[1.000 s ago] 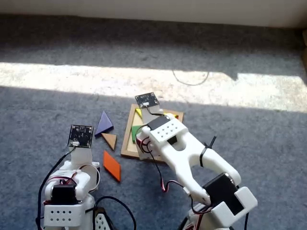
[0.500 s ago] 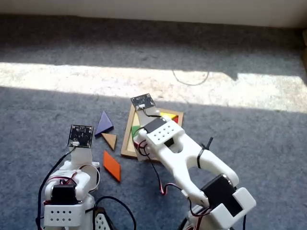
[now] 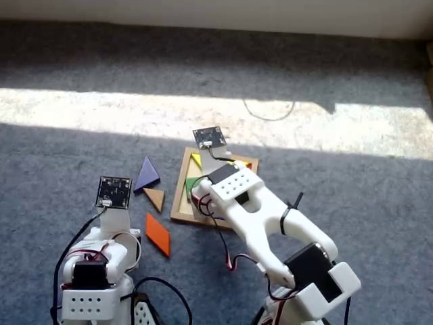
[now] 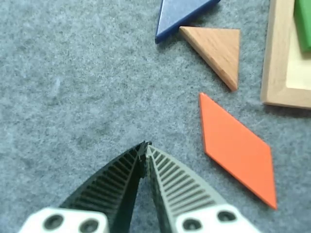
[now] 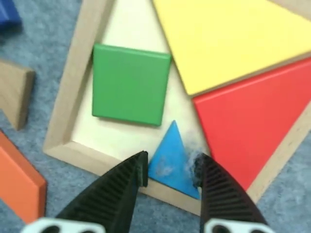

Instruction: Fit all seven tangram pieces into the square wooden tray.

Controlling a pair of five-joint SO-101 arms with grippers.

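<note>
Grey carpet [image 3: 352, 203], with a band of sunlight across it farther back, carries the square wooden tray [image 5: 74, 82] in the shade. In the tray lie a green square [image 5: 131, 83], a yellow triangle [image 5: 228, 36] and a red triangle [image 5: 248, 124]. A small light-blue triangle [image 5: 170, 162] overlaps the tray's rim, between the open jaws of the right gripper [image 5: 170, 168]. Outside the tray, a wood-coloured triangle [image 4: 216, 48] lies just beside a dark blue triangle [image 4: 182, 14], with an orange parallelogram [image 4: 238, 148] near them. The left gripper [image 4: 146, 145] is over bare carpet beside the parallelogram, its jaws closed on nothing
</note>
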